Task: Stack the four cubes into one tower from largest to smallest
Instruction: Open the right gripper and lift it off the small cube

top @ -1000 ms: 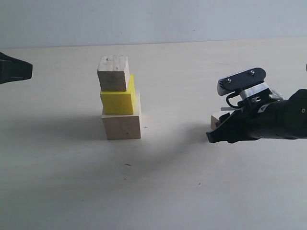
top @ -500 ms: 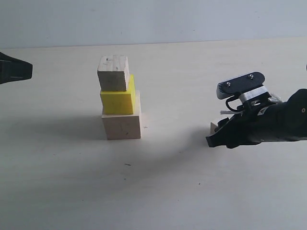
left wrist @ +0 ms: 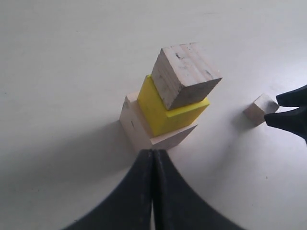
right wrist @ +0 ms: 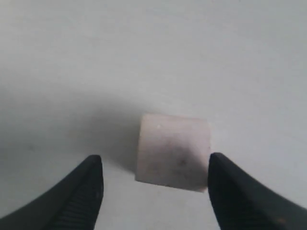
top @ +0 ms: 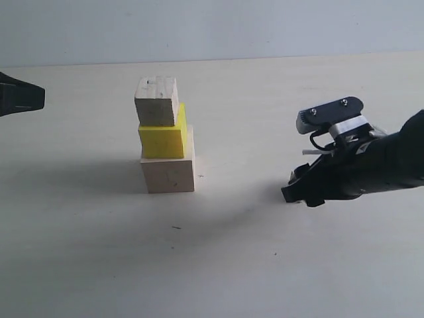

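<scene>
Three cubes stand stacked: a large pale wood cube [top: 167, 175] at the bottom, a yellow cube [top: 162, 138] on it, and a smaller pale wood cube [top: 156, 101] on top. The smallest pale wood cube [right wrist: 173, 143] lies alone on the table to the stack's right. My right gripper [right wrist: 156, 162] is open, low over the table, with a finger on either side of this cube's near end. In the exterior view the right gripper [top: 289, 192] hides that cube. My left gripper [left wrist: 153, 153] is shut and empty, hanging back at the far left [top: 41, 98].
The pale table [top: 218, 258] lies bare around the stack. From the left wrist view the small cube [left wrist: 259, 108] sits well apart from the stack [left wrist: 184, 76], with the right gripper's fingers [left wrist: 292, 98] beside it.
My right gripper has opened wider and shifted a little level over the smallest cube, which now hides behind it in the exterior view. The left arm and stack have not moved.
</scene>
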### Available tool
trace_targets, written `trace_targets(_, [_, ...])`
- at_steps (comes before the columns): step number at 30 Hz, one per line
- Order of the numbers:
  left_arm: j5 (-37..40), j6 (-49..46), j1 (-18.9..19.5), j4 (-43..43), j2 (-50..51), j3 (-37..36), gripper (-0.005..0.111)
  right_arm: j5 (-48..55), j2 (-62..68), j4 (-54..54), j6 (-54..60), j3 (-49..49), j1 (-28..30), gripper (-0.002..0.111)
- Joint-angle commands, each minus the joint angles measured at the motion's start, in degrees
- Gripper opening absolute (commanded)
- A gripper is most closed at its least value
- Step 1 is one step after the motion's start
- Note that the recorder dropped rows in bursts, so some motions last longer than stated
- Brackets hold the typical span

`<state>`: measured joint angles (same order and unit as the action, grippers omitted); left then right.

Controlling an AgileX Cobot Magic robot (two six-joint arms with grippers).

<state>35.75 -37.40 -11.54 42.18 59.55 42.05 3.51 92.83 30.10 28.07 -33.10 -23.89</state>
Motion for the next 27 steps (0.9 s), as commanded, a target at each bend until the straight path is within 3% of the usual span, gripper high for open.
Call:
trace_targets(1, [-0.62, -0.07, 0.19, 0.19, 0.20, -0.03, 0.000, 7.99, -4.77, -0.52, -0.27, -4.36, 0.06, 0.060])
trace_targets(7, [-0.62, -0.07, 0.19, 0.08, 0.20, -0.03, 0.000, 15.87, -8.19, -10.20, -10.74, -10.56, 4.39, 0.060])
trace_targets(12, [-0.79, -0.07, 0.19, 0.08, 0.20, -0.03, 0.000, 36.06, -5.87, -27.56, -28.07, -20.36, 6.65, 0.060])
trace_targets(15, [-1.26, -0.07, 0.19, 0.20, 0.20, -0.03, 0.000, 44.77, -3.15, -25.28, -28.07, -26.67, 6.52, 0.060])
trace_targets(27, [-0.77, -0.07, 0.19, 0.43, 0.20, -0.03, 0.000, 50.47, 8.80, -20.78, -28.68, -32.98, 6.52, 0.060])
